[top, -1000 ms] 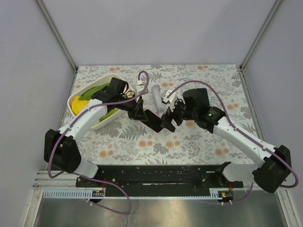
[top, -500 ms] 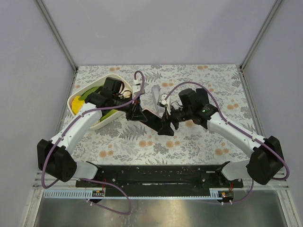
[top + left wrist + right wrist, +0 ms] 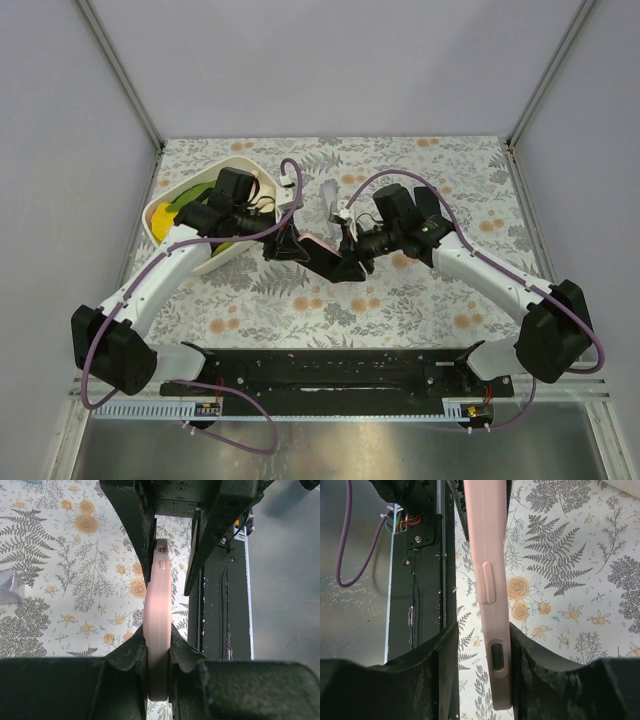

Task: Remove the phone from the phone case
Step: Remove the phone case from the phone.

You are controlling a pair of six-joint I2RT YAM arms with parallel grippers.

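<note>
- A white bowl (image 3: 152,218) of yellow and green items sits on the flowered table (image 3: 430,300) under the left arm, well apart from the grip.
- A clear plastic piece (image 3: 328,203) lies just behind the two grippers, and a black rail (image 3: 320,368) runs along the near edge.
- Nothing stands between the grippers except the pink phone case (image 3: 158,595), held edge-on above the table at mid-table, with the dark phone (image 3: 328,262) in it.
- The left gripper (image 3: 158,640) is clamped tight on one end of the case.
- The right gripper (image 3: 484,635) straddles the other end, half closed. One finger touches the case edge and a gap shows beside the other.
- Since a second ago, the right jaws have narrowed from wide open.
- The right gripper has also slid further over the case, and both arms have shifted to the left.
</note>
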